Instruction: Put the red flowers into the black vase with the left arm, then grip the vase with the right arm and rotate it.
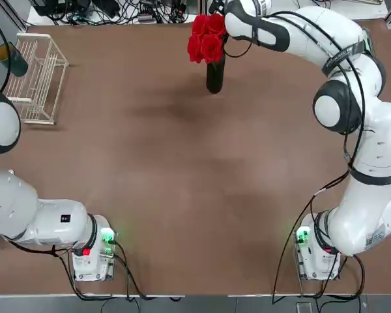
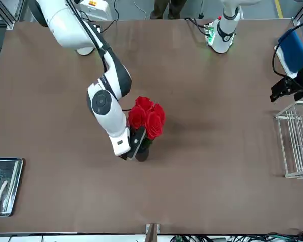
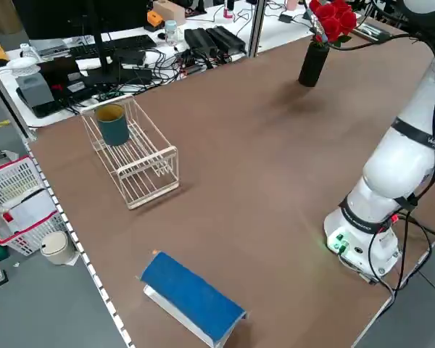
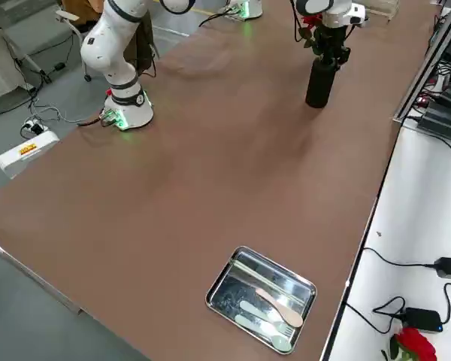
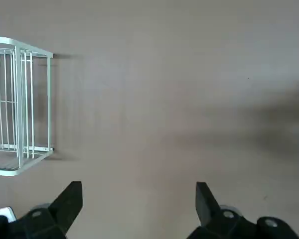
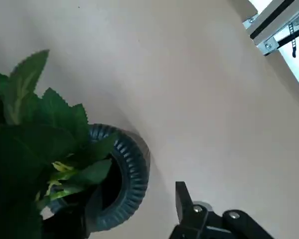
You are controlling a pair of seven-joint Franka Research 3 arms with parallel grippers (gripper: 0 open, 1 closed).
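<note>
A brown desk [image 1: 182, 169] fills the scene, with cables and electronics on benches beyond its far edge. Two white arms stand at the near edge. The left arm [image 1: 26, 215] is parked at its own corner, its left gripper [image 5: 139, 209] hanging over bare desk with fingers spread wide and nothing between them. Near it sits one white wire rack [image 1: 36, 75] holding a single dark teal cup [image 3: 114, 125]. One blue-topped box [image 3: 192, 296] shows by the near edge in the left side view.

The right arm [image 1: 352, 130] reaches across to the far middle of the desk. There stands one black vase [image 1: 214, 75], upright, with one bunch of red flowers [image 1: 206, 38] in its mouth; three or four blooms can be counted. The right gripper [image 2: 133, 143] sits at the vase, its fingers partly apart on either side of the body; leaves and the wrist hide the contact, so a firm clamp cannot be confirmed.

At the far right corner lies one metal tray [image 4: 263, 298] with pale cutlery.
</note>
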